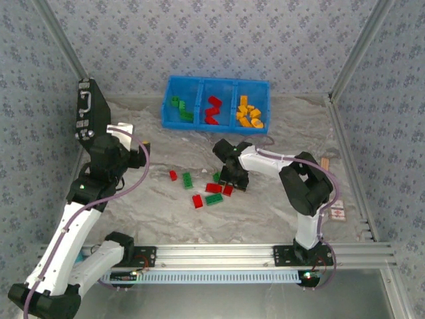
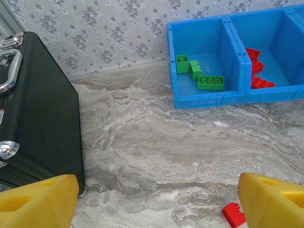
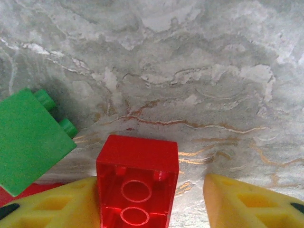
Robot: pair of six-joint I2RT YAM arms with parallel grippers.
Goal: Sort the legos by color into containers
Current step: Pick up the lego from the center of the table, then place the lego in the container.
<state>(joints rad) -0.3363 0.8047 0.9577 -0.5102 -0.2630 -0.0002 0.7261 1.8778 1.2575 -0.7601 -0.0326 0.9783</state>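
At the centre of the top view the right tool sits low over the loose legos on the counter. Its jaws are apart around a red brick, one side touching and the other not yet, evidently to lift it toward the middle compartment of the blue bin at upper centre, where reds lie. The left tool hangs wide apart and empty at the left, probably keeping clear.
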